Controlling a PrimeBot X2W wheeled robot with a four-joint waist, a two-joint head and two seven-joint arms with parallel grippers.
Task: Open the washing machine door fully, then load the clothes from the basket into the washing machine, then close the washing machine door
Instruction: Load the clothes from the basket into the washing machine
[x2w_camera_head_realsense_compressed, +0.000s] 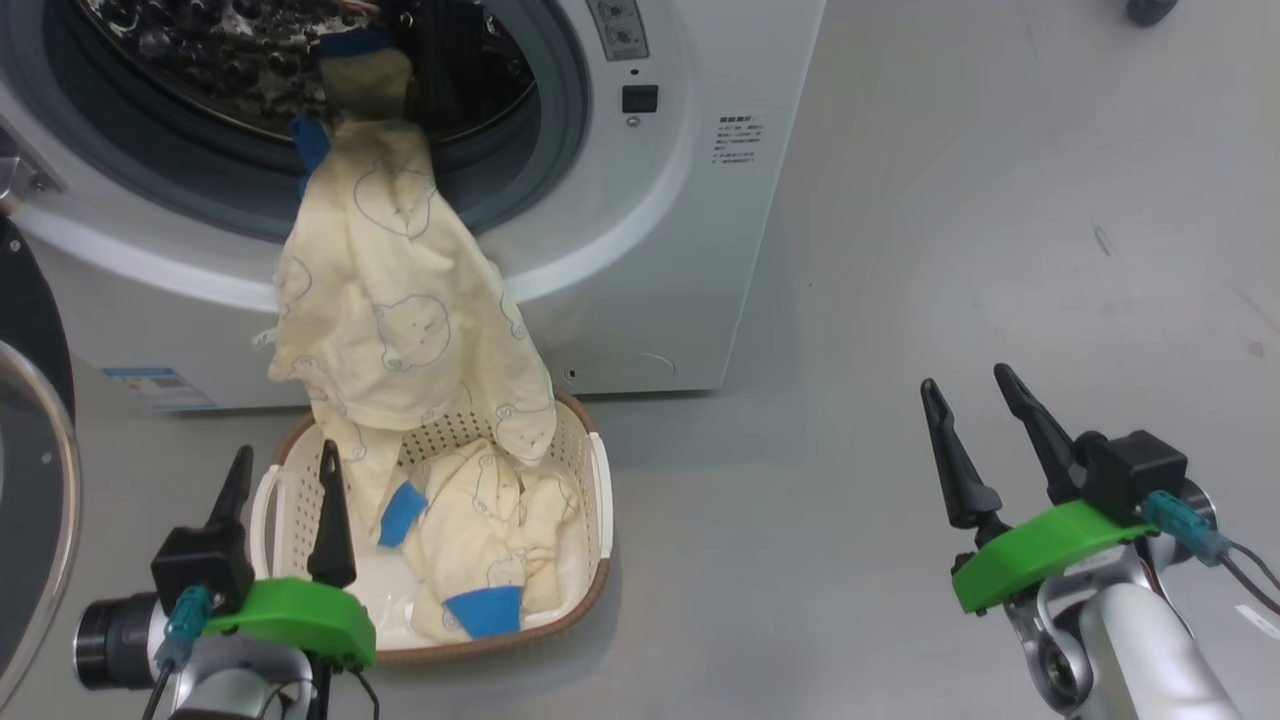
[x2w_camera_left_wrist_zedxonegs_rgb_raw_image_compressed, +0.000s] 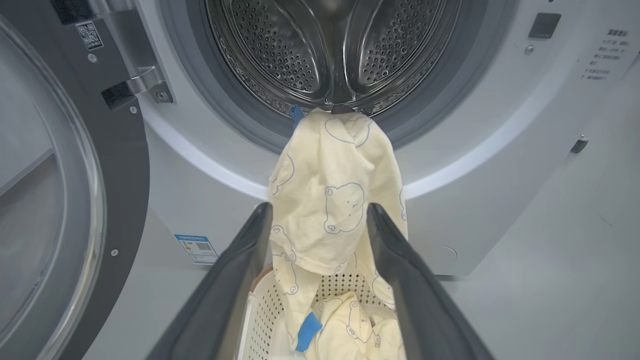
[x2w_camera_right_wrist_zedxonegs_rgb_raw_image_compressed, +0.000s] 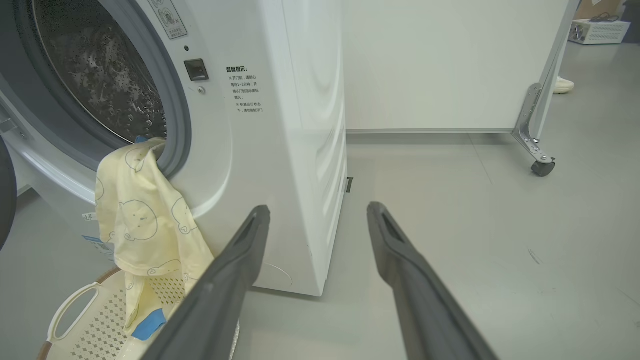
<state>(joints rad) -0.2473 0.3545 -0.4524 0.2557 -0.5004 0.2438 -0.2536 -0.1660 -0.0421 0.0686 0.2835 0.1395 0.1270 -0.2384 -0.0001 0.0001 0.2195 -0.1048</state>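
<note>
A smooth grey floor (x2w_camera_head_realsense_compressed: 950, 250) is seen, marked by a few small dark scuffs (x2w_camera_head_realsense_compressed: 1101, 240). A white partition panel (x2w_camera_right_wrist_zedxonegs_rgb_raw_image_compressed: 440, 65) is stood upright on it, carried at its corner by a slanted metal leg (x2w_camera_right_wrist_zedxonegs_rgb_raw_image_compressed: 537, 120) that ends in a black caster (x2w_camera_right_wrist_zedxonegs_rgb_raw_image_compressed: 543, 167). Behind the leg a pale shoe (x2w_camera_right_wrist_zedxonegs_rgb_raw_image_compressed: 564, 85) is glimpsed, and farther back a white vented box (x2w_camera_right_wrist_zedxonegs_rgb_raw_image_compressed: 597, 31) can be made out.

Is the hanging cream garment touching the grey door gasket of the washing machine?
Touching. The left wrist view shows the garment draped over the lower lip of the gasket.
</note>
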